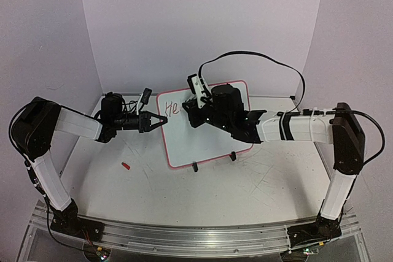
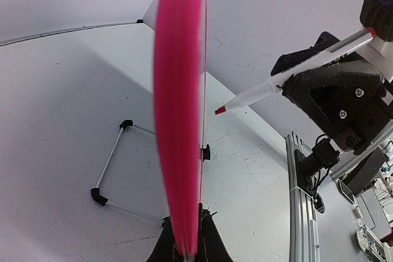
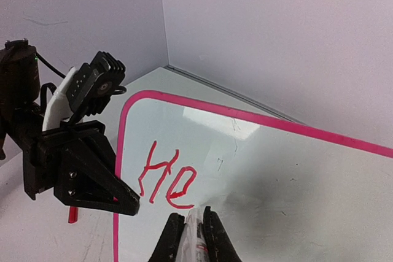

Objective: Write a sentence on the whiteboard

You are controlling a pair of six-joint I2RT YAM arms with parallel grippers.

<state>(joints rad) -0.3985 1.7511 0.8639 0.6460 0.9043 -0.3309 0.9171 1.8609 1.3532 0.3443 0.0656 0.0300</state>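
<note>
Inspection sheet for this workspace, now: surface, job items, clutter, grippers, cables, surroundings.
Surface: white table, scuffed with dark marks.
Job's things: whiteboard propped up on black clip feet, "He" in red at its upper left; marker, red tip close to the board face.
Clutter: small red piece on the table left of the board, possibly a cap.
Grippers: left gripper fingers clamp the board's left rim; right gripper shut on the marker.
Cables: black cable arcs from the right wrist back to its arm.
Surroundings: plain pale walls; metal rail at the near edge.
</note>
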